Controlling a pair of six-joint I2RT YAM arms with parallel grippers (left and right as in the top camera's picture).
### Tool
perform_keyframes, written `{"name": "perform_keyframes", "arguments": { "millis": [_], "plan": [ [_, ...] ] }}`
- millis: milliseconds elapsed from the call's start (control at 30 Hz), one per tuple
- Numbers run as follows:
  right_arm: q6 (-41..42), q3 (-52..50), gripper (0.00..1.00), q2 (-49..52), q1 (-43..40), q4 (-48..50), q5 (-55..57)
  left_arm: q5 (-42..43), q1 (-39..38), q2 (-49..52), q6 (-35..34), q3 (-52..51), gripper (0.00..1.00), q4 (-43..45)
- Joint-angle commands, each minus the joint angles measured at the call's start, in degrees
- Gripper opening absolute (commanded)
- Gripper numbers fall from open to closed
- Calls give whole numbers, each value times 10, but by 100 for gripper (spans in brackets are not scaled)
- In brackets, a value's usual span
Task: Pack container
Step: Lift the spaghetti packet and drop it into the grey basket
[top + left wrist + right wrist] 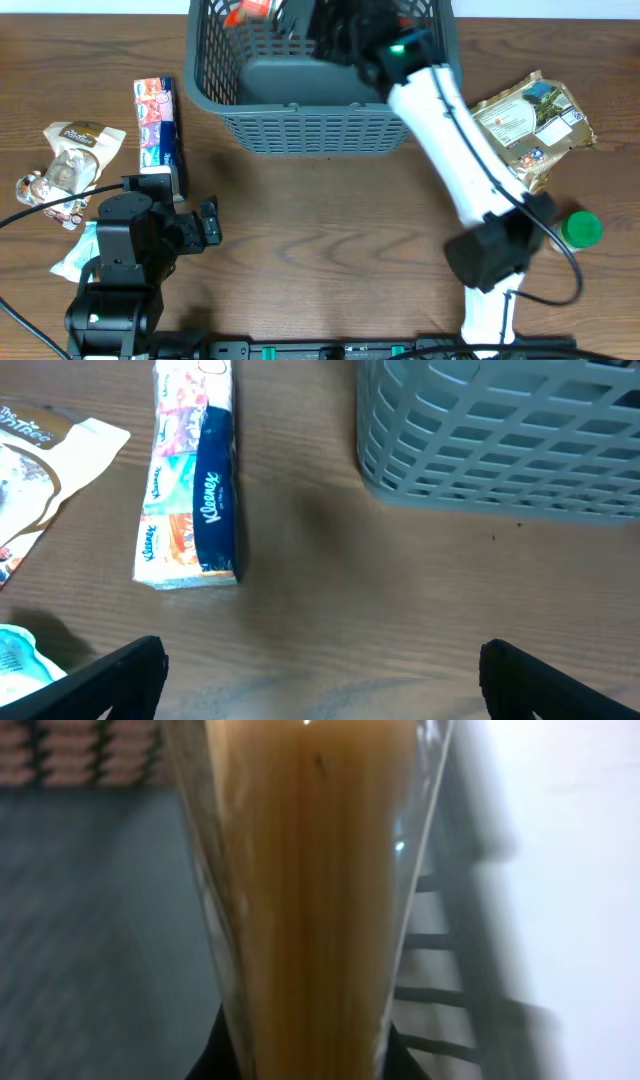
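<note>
The jaws of the left gripper (pixel 320 675) stand wide apart and empty over the wooden surface (pixel 320 220), just short of a Kleenex tissue pack (pixel 190 480). Those of the right gripper (pixel 345 40) appear clamped on a clear spaghetti packet (pixel 310 900), inside the container (pixel 300 125) at the far middle of the surface. The container looks stiff and light with a solid floor. Its rim would be the place to grip it, though a knock could probably slide it. The spaghetti is likely brittle and its wrap slick, so it should be laid flat. The packet's orange (pixel 245 12) end shows inside. Outside wait a brown foil pouch (pixel 530 115), a green cap (pixel 583 228), a snack pouch (pixel 70 165) and a pale blue packet (pixel 75 250). The right arm blocks much of the opening.
</note>
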Motion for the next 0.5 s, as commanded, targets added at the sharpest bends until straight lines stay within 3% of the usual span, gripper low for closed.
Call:
{"name": "perform_keyframes", "arguments": {
  "millis": [0,200,233,267,367,400,467],
  "plan": [
    [-17,21,1,14,-6,-13,5,0,3,-3,-3,13,99,-2],
    [-17,20,1,50,-17,-43,-2,0,3,-2,-3,13,98,-2],
    [-16,20,7,52,-18,-44,-3,0,3,-2,-3,13,99,-2],
    [-14,20,24,52,-20,-45,-3,0,3,-2,-3,13,99,-2],
    [-13,20,43,49,-20,-44,-3,0,3,-2,-3,13,99,-2],
    [-13,20,59,47,-20,-45,-3,0,3,-2,-3,13,99,-2],
    [-8,20,66,42,-20,-46,-3,0,3,-2,-3,13,98,-2]
  ]
}}
